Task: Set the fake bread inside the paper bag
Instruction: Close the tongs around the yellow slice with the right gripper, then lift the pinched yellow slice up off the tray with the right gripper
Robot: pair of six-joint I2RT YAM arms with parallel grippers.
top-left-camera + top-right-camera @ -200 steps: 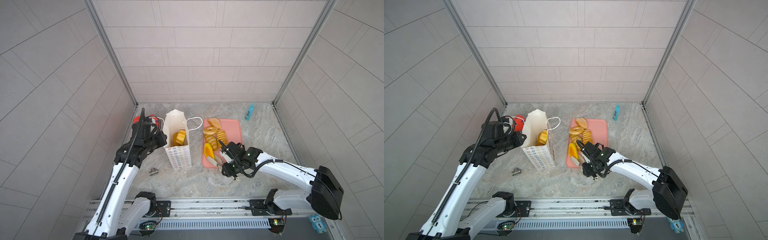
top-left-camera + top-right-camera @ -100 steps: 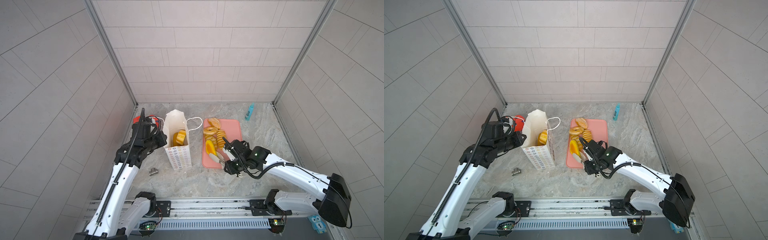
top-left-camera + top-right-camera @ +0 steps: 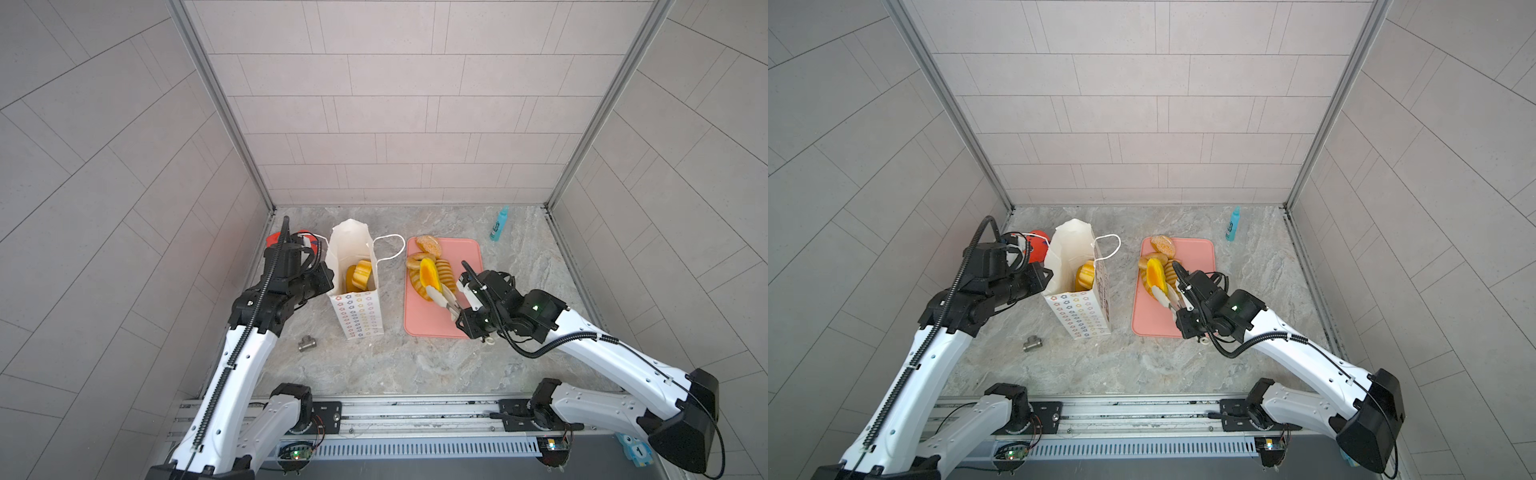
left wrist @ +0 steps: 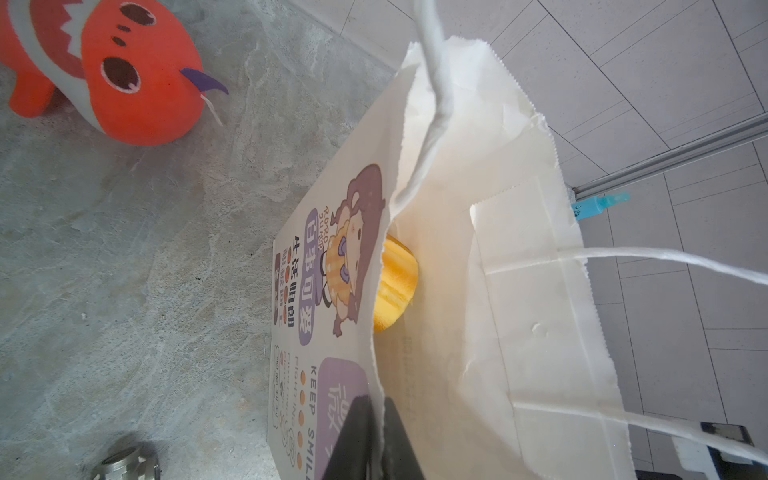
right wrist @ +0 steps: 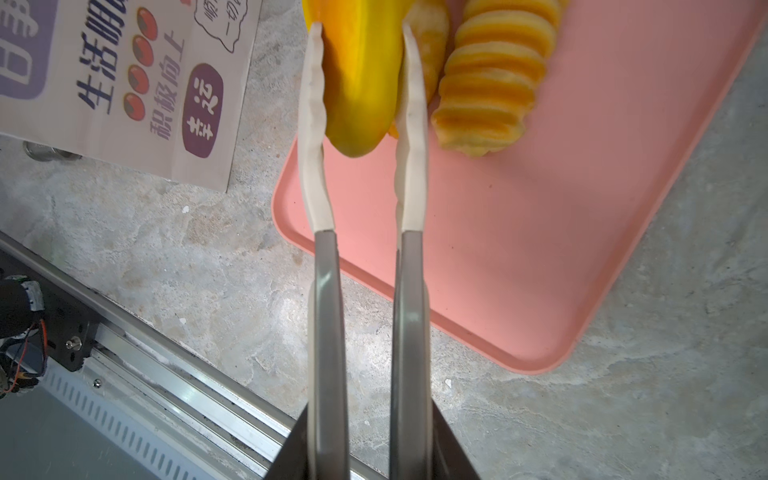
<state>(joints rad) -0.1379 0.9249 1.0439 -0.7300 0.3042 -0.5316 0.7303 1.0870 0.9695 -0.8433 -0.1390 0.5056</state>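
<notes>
Here tongs (image 5: 327, 274) clasp the orange-yellow fruit (image 5: 361, 75), seemingly aloft.

A red plush fish (image 4: 120, 79) lies at the far left edge of the grey marbled tabletop (image 3: 415, 365), a flat pink tray (image 3: 457, 249) right of centre, a teal bottle (image 3: 498, 223) near the far right corner, a small metal pipe fitting (image 3: 306, 343) front left

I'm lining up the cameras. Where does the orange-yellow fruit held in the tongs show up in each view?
Top view: orange-yellow fruit in the tongs, over the pink tray, on its side nearer the paper bag.
Top view: the fruit, same place.
Left wrist: not in it.
Right wrist: the fruit between the tong tips.
Shared landmark: the paper bag, in all four.
</notes>
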